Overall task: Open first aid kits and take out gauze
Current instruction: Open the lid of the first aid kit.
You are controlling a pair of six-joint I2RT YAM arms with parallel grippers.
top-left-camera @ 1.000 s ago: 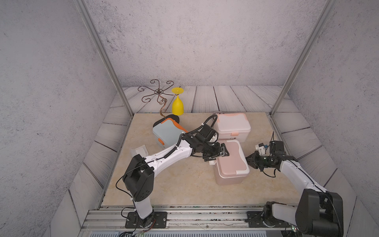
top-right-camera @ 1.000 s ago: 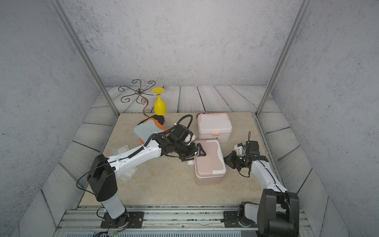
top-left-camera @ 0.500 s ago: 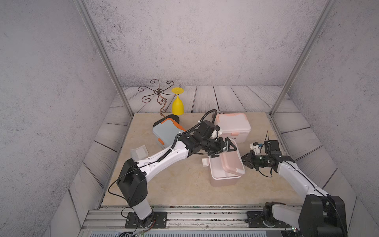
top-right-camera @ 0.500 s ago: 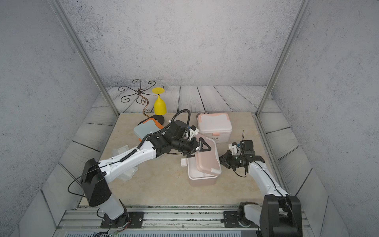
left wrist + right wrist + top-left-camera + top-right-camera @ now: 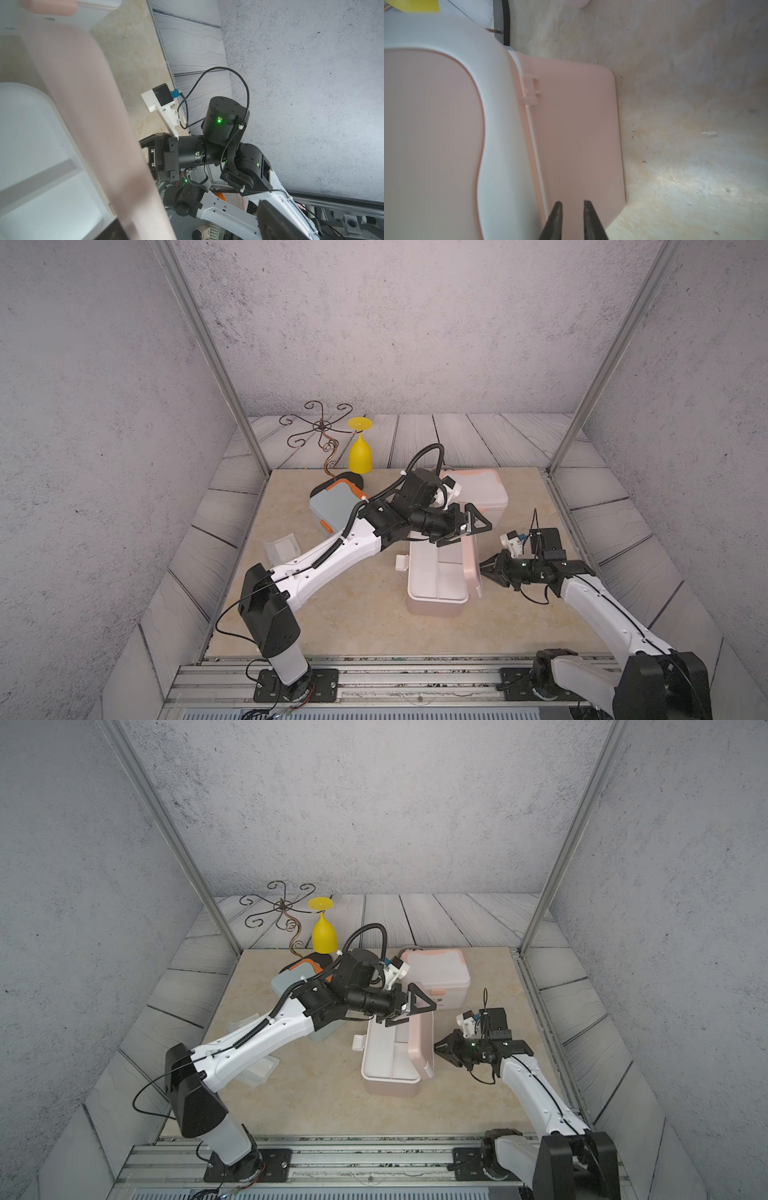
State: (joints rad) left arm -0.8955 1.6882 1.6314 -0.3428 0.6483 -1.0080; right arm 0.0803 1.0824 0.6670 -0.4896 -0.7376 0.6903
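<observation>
Pink box (image 5: 432, 601) has its lid (image 5: 470, 568) upright by the wide-spread left fingers (image 5: 485, 526). The right fingers (image 5: 555, 222), slightly parted, hold nothing. Opening looks done; next, reach inside for gauze.

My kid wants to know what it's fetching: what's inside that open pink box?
A white tray with a divider sits in the pink box; its visible compartments look bare. The left hand covers the far end, and anything beneath the tray is hidden.
</observation>
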